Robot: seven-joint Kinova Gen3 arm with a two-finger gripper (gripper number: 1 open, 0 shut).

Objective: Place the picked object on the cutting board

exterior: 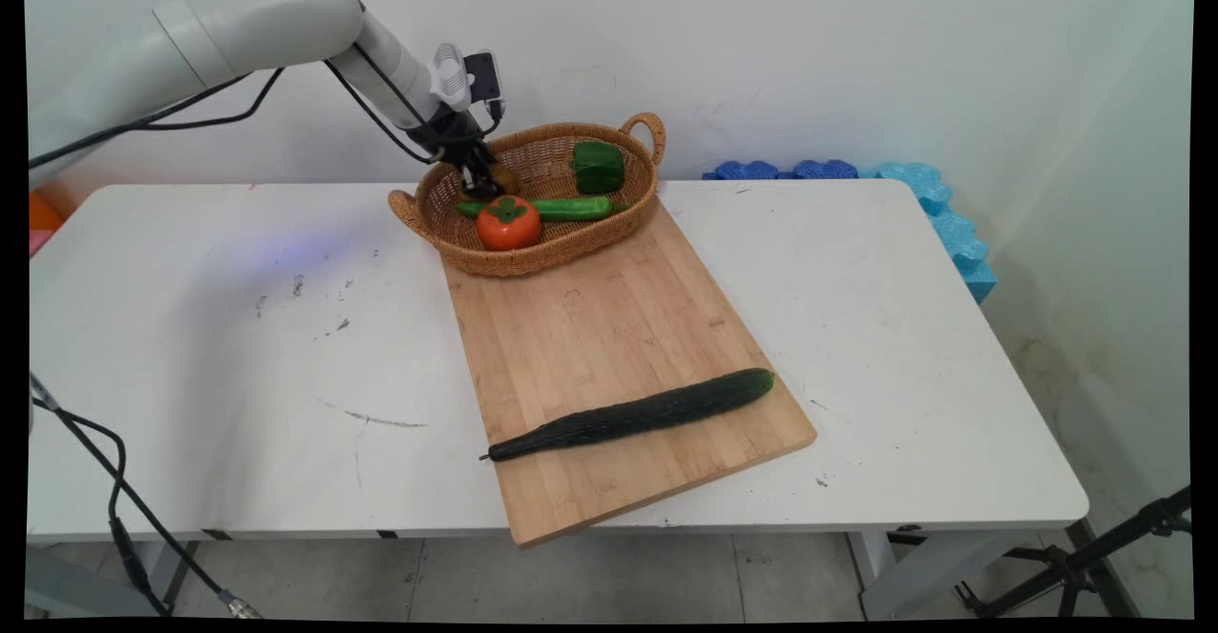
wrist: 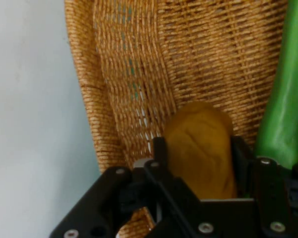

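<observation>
Reaching into the wicker basket [exterior: 571, 243], the gripper [exterior: 485, 179] has its fingers closed against both sides of a yellow-brown potato [wrist: 201, 148], the lump running lengthwise between them. A green chili pepper [exterior: 557, 207] lies just at its 3 o'clock, a tomato [exterior: 508, 222] at 5. A long cucumber [exterior: 633, 415] rests on the cutting board [exterior: 590, 328].

I see the basket [exterior: 533, 197] at the board's [exterior: 618, 366] 12 o'clock end, holding four items; a long cucumber [exterior: 633, 414] lies at its 6 o'clock end.
</observation>
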